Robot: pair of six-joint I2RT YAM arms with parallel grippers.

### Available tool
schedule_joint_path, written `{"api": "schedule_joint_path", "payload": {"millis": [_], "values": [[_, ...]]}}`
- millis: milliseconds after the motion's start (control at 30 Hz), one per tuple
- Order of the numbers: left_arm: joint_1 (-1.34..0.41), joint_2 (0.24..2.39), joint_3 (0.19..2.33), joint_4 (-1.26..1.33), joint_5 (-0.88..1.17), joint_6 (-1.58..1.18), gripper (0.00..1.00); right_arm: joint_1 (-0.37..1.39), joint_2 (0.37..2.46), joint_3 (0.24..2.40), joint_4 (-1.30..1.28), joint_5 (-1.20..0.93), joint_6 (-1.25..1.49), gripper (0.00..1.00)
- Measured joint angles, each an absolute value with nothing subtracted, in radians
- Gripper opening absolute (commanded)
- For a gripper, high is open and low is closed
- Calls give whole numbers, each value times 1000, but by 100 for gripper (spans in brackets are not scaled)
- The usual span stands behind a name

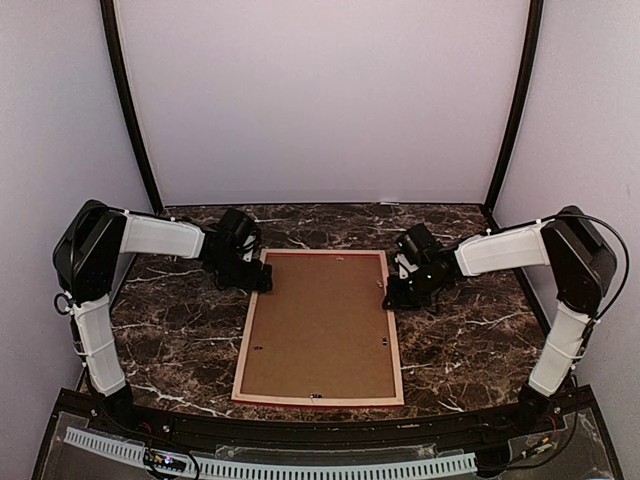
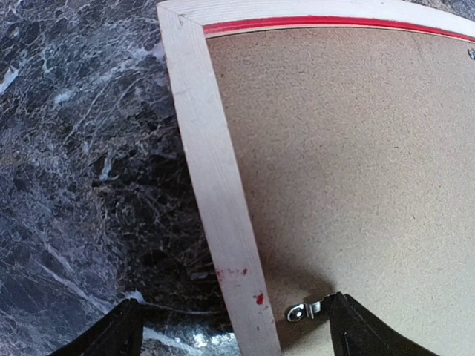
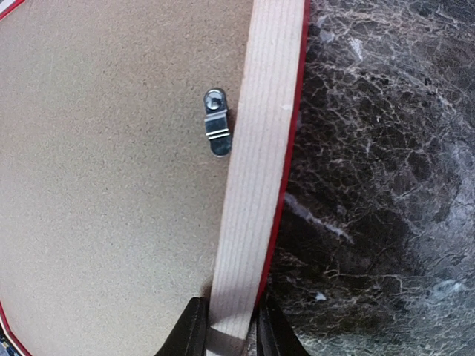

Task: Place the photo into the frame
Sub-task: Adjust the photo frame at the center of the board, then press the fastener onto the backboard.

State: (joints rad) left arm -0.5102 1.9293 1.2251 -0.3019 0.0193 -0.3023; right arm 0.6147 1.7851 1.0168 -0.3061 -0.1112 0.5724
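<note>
Frame: the frame (image 3: pixel 256 148) lies flat on the table (image 2: pixel 74 148), pale wood back facing up, with a thin red edge showing along its outer side.
Backing board: the brown backing board (image 2: pixel 349 163) fills the frame's opening and lies inside the pale rails.
Left gripper: the left gripper (image 2: pixel 237 326) is at the frame's far left corner, seen from above, its fingers spread wide apart and holding nothing.
Left fingers: one finger (image 2: pixel 111 337) is over the bare table outside the rail, and the other (image 2: pixel 367 334) is over the backing board inside it. The frame's left rail passes between them with a gap on each side.
Metal clip: a small metal clip (image 2: pixel 306 310) sits on the board right beside the inner left finger, against the rail's inner edge.
Right gripper: the right gripper (image 3: pixel 231 319) is clamped on the frame's right rail near the far right corner.
Right fingers: one finger (image 3: pixel 189 334) presses the rail's inner side above the board, and the other (image 3: pixel 276 337) presses its red outer edge on the table side.
Second metal clip: a second metal clip (image 3: pixel 217 122) lies on the board ahead of the right fingers, pointing along the rail and touching its inner edge.
Table: dark marble with white veins lies beyond the outer finger of each gripper.
</note>
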Motion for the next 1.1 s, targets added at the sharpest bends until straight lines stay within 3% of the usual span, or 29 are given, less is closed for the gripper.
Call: {"api": "schedule_joint_path", "payload": {"millis": [667,1100], "values": [[-540,1951,1256,-303,-31,-326,58,607,1785,1008,-281,-118,572,22],[-542,1964,1253,-251,-21,-396,43,606,1784,999,-261,-122,574,21]]}}
